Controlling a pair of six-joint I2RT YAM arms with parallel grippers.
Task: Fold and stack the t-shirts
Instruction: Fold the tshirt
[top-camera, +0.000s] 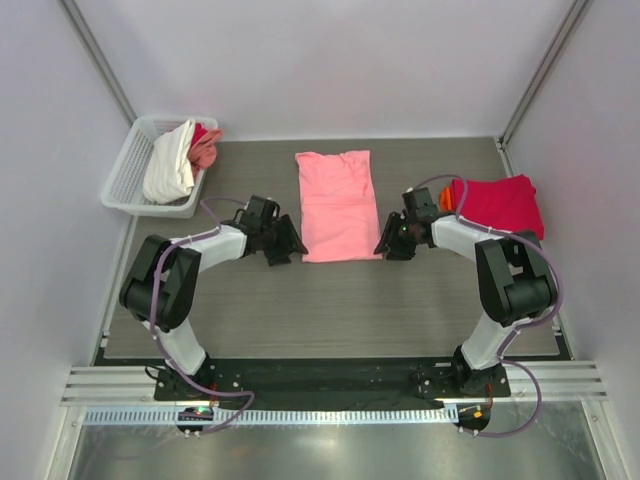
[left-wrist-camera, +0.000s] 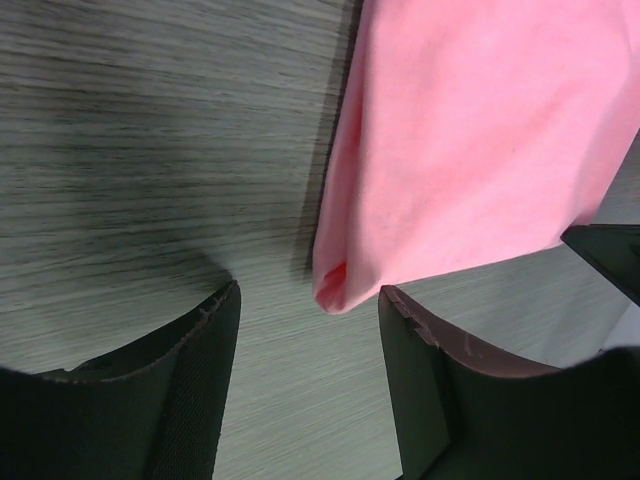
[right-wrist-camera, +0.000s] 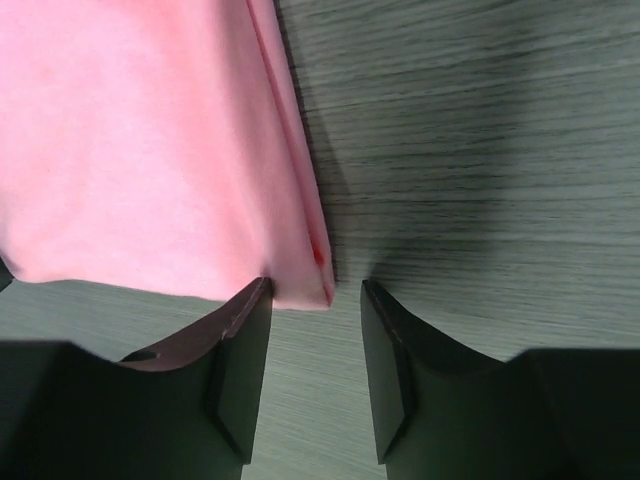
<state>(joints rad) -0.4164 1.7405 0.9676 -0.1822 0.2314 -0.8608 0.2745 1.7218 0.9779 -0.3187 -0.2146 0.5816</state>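
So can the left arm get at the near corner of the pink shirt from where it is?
Probably yes. The left gripper is open, and the near corner of the pink shirt lies just ahead of its jaws. Only bare table shows between them, with nothing in the way.

My left arm (top-camera: 175, 270) and right arm (top-camera: 500, 265) have white shells on the long links and black joints, and each is trailed by a looping lilac cable (top-camera: 213, 204). Both are bolted to black bases (top-camera: 185, 378). My left tool (top-camera: 284, 241) and right tool (top-camera: 393, 242) are matte black. Up close their fingers (left-wrist-camera: 190, 390) are thick wedges with curved inner faces and plain black edges.
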